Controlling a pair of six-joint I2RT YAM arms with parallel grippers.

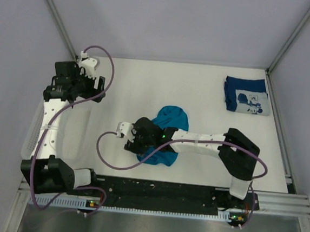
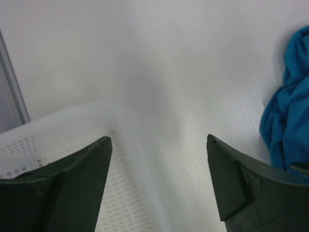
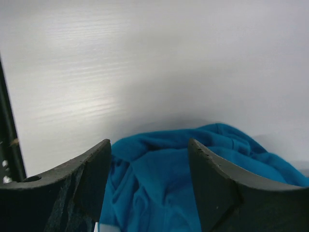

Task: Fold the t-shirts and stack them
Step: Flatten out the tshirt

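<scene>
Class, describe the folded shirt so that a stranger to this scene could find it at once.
Look at the white table and go to its far right corner. There lies a navy shirt, folded flat. Unlike the teal shirt crumpled mid-table, it is dark, neat and bears a pale printed picture.

Near t-shirt [image 1: 172, 117] lies central, far t-shirt [image 1: 246, 95] back-right, basket [image 1: 30, 131] left.

This is a robotics lab cell: white table [image 1: 146, 88], plain grey panels [image 1: 169, 19] behind it, 2 aluminium posts [image 1: 57, 18] at its far corners, black mounting rail [image 1: 165, 190] along its near edge.
</scene>
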